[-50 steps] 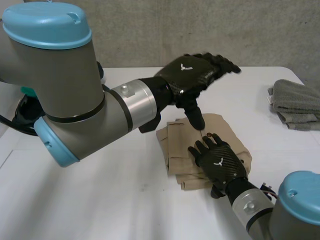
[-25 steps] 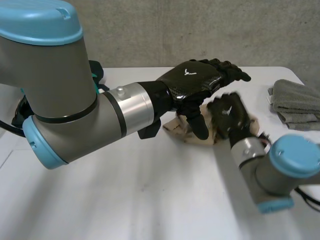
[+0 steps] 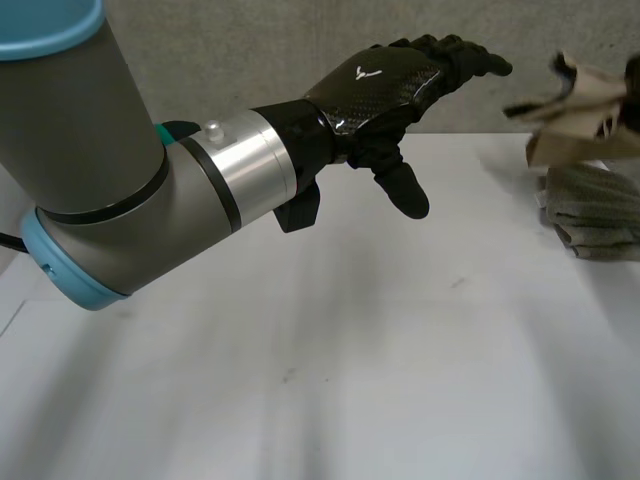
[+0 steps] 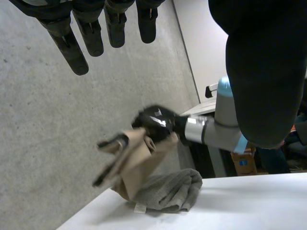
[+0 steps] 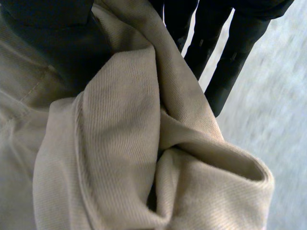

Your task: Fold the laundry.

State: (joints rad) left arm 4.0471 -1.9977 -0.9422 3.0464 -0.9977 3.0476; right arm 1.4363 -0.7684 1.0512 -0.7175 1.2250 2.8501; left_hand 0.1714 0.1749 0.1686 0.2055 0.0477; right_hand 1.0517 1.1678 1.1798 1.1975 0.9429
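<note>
A folded beige garment hangs in the air at the table's far right, just above a folded grey towel. My right hand is shut on the beige garment. In the right wrist view its thumb presses into the bunched beige cloth, and its fingers are behind the cloth. My left hand hovers open above the table's far middle, fingers straight and thumb pointing down, holding nothing. The left hand's fingers are well apart from the garment.
The grey towel lies on the white table near its right edge. My left arm reaches across the left half of the table. A concrete wall rises behind the table.
My right hand closed on the beige garment at the table's middle, lifted it and carried it to the far right above the grey towel. My left hand stayed open and rose a little.
</note>
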